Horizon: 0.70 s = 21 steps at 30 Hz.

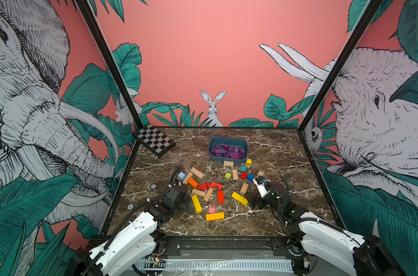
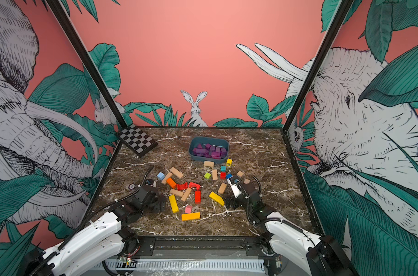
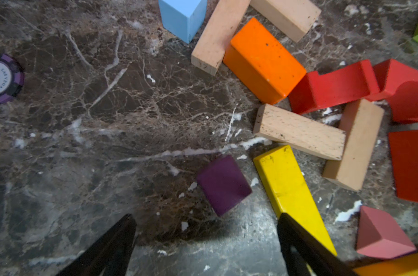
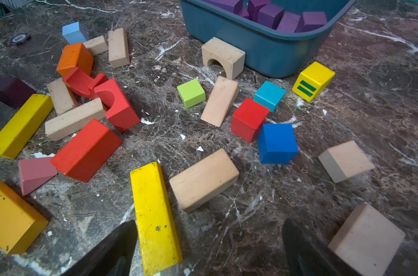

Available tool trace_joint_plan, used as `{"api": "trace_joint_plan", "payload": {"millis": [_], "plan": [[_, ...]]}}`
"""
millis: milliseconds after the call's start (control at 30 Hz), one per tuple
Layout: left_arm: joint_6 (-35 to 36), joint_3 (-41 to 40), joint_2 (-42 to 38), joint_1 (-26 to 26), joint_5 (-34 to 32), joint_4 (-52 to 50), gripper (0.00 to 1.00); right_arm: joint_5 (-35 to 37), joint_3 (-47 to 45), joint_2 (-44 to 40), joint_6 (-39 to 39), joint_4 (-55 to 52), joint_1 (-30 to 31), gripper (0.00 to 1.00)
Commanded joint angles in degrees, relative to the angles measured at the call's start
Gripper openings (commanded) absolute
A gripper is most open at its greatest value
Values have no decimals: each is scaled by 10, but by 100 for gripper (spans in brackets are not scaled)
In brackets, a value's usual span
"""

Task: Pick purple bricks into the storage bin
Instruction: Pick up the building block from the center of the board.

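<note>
Flagging risks first. One small dark purple wooden cube [image 3: 223, 185] is not yet in the bin. It sits on the brown marble-pattern tabletop [image 3: 83, 143], just beside the end of a long yellow wooden bar [image 3: 289, 188], with a thin gap between them.

- **Angle:** the cube is turned relative to the closing line of the left gripper [image 3: 206, 221]. A squeeze would likely land on corners and spin it or squirt it out.
- **Yellow bar:** the finger [image 3: 298, 241] on the bar's side overlaps the bar in the left wrist view. Coming straight down, it could land on the bar or drag it in with the cube.
- **Wedge:** a pink wooden wedge [image 3: 382, 236] lies near. It is the wrong colour and must not get swept along.
- **Carry:** the shallow dark blue plastic storage bin [image 1: 224, 159] is at the far end, past the whole mixed pile. It already holds a heap of purple bricks [image 1: 228, 150], so a high release could bounce one out.

Tools: the left gripper's jaws stand wide apart and empty, with the cube just ahead of the tips. Whether that finger touches the bar can't be told. In both top views the left arm hides the cube. The right gripper [image 4: 210, 224] also has its jaws wide apart and empty, low over the table near another yellow bar [image 4: 155, 215] and plain tan blocks [image 4: 203, 179].
</note>
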Motion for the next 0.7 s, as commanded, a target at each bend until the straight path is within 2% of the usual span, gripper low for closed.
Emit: {"api": "trace_joint_plan", "payload": {"millis": [0, 133, 367, 567, 667], "plan": [[-26, -19, 25, -2, -10, 54, 87, -4, 3, 1, -3, 22, -1, 96], [-33, -23, 53, -2, -14, 84, 81, -4, 3, -1, -4, 22, -1, 96], [-21, -10, 76, -2, -33, 95, 78, -2, 1, -5, -3, 22, -1, 96], [-29, -12, 91, -2, -28, 108, 64, -2, 2, -5, -3, 21, -1, 96], [-35, -15, 90, -2, -32, 106, 61, -2, 3, -2, -3, 22, -1, 96]]}}
